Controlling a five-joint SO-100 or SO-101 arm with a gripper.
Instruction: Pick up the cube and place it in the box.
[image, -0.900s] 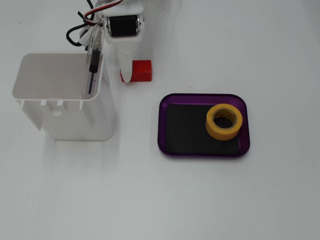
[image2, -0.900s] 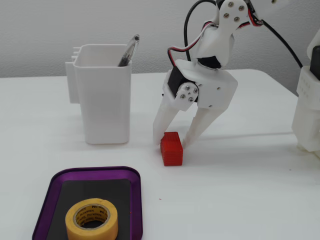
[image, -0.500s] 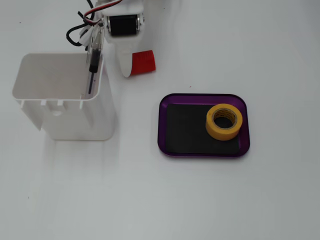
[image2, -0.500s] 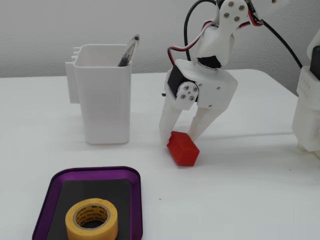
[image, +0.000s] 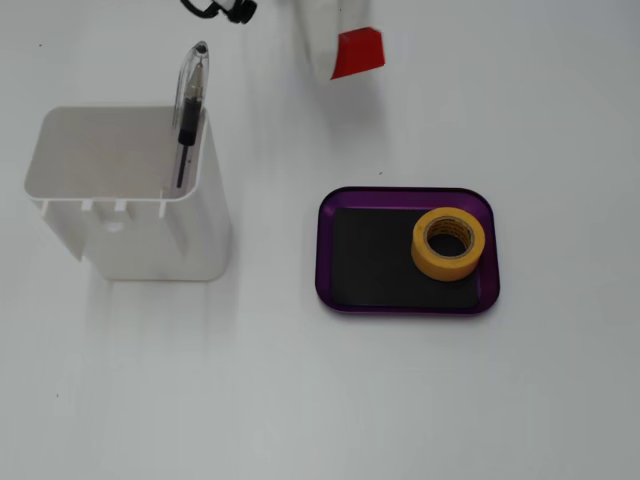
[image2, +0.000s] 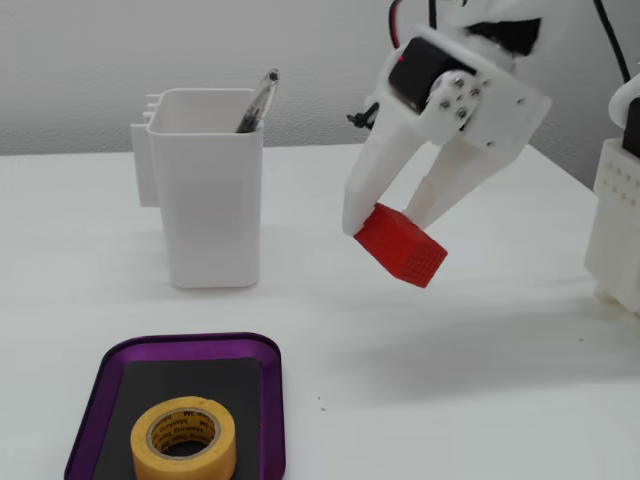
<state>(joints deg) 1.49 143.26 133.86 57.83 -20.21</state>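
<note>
The red cube (image2: 402, 244) hangs tilted in the air, held between the white fingers of my gripper (image2: 392, 226), well above the table. In a fixed view from above, the cube (image: 357, 52) and the gripper (image: 335, 45) show at the top edge, beyond the far side of the purple box. The purple box (image: 330, 250) lies flat on the table with a black base; in the other fixed view the box (image2: 180, 345) is at the lower left, in front of and left of the held cube.
A yellow tape roll (image: 448, 243) lies in the box's right part (image2: 184, 439). A tall white container (image: 130, 200) with a pen (image: 189, 105) stands left of the box. A white part (image2: 620, 210) stands at the right edge.
</note>
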